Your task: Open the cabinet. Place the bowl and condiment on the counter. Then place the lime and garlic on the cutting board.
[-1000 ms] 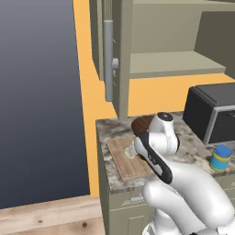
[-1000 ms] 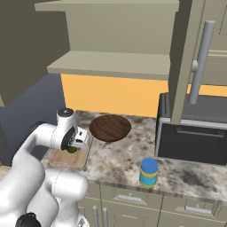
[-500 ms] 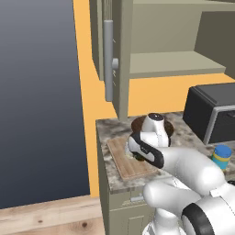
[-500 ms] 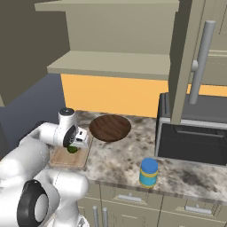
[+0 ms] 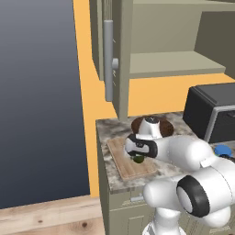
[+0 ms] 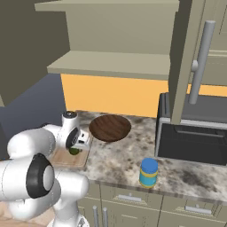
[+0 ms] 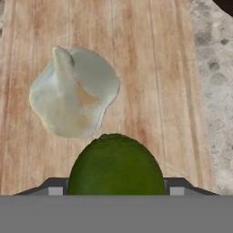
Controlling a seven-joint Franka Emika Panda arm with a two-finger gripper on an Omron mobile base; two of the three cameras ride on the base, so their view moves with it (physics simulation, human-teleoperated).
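The cabinet (image 6: 115,64) stands open, its door (image 5: 110,55) swung out. On the counter (image 6: 119,159) sit the dark wooden bowl (image 6: 110,127) (image 5: 166,128) and the blue and yellow condiment (image 6: 148,173) (image 5: 223,150). My gripper (image 5: 139,153) (image 6: 76,148) (image 7: 116,191) points down over the cutting board (image 5: 128,170) (image 6: 66,158) (image 7: 150,68), shut on the green lime (image 7: 116,164) (image 5: 137,159) (image 6: 74,151), which hangs at or just above the wood. The whitish garlic (image 7: 73,93) lies on the board right beside the lime.
A black boxy appliance (image 6: 193,137) (image 5: 211,112) stands on the counter to the right. The counter's left end (image 5: 103,137) drops off next to the board. The other open cabinet door (image 6: 195,57) hangs over the appliance.
The hand has moved a little left and lower over the board with the lime in it, and the arm's links have swung round in the foreground.
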